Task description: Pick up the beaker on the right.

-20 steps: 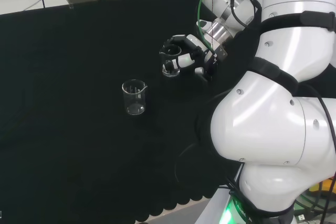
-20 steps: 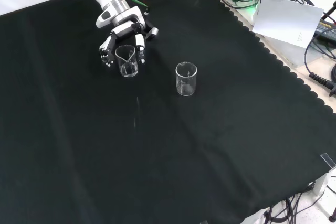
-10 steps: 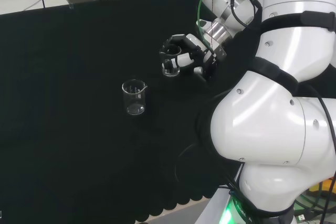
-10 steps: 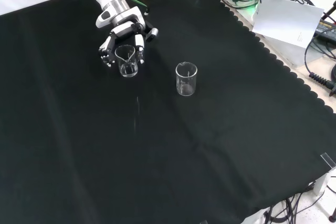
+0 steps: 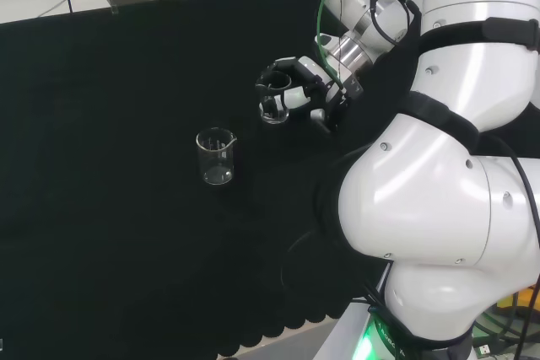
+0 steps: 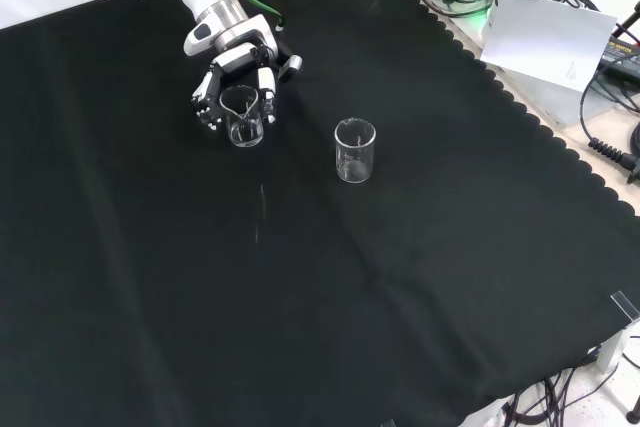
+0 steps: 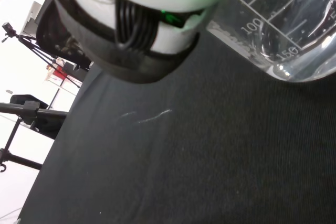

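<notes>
I am curling my hand (image 6: 232, 75) around a graduated beaker (image 6: 242, 115) near the black cloth's (image 6: 300, 297) far edge. A second beaker (image 6: 355, 150) is standing apart, mid-cloth. Printed scale marks are showing on the held glass.

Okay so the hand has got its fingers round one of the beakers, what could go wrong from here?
1. The held beaker is clear, smooth glass, and the hand has fingers curled round its sides only, with nothing under its base. It might slip or tilt as the hand moves.

2. The other beaker stands free on the black cloth, to the right in the front view. A sweep that way could knock it over.
</notes>
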Controlling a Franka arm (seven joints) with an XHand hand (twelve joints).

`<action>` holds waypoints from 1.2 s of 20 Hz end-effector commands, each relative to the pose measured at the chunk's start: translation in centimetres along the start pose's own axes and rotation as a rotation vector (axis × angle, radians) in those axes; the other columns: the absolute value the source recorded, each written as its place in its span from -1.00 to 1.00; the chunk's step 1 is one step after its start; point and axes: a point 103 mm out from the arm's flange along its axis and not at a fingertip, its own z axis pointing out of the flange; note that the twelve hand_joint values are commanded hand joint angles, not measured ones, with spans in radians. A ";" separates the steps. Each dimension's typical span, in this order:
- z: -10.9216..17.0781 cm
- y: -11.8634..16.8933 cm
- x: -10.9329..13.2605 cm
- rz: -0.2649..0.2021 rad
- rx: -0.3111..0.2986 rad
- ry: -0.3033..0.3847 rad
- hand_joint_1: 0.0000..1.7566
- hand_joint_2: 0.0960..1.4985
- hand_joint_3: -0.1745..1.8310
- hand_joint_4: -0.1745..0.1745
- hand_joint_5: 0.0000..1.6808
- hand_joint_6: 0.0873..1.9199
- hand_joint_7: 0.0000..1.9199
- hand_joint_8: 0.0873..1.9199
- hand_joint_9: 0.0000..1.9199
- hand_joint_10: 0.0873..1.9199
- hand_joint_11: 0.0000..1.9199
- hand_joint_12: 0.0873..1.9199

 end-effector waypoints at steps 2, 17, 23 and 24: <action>0.1 -0.1 0.0 0.006 -0.009 0.005 0.30 -0.32 0.03 -0.38 -0.05 -0.14 -0.30 -0.33 -0.17 -0.48 -0.58 0.34; 0.0 -0.1 -0.3 0.007 -0.014 0.044 0.30 -0.28 -0.01 -0.35 0.03 -0.17 -0.28 -0.35 -0.15 -0.50 -0.53 0.32; 0.0 0.0 -0.4 0.024 -0.049 0.059 0.28 0.34 -0.70 -0.34 0.20 -0.05 -0.21 -0.33 -0.06 -0.50 -0.40 0.29; 0.0 0.0 -0.3 0.025 -0.057 0.045 0.29 0.35 -0.72 -0.44 0.22 -0.07 -0.13 -0.34 0.02 -0.53 -0.29 0.24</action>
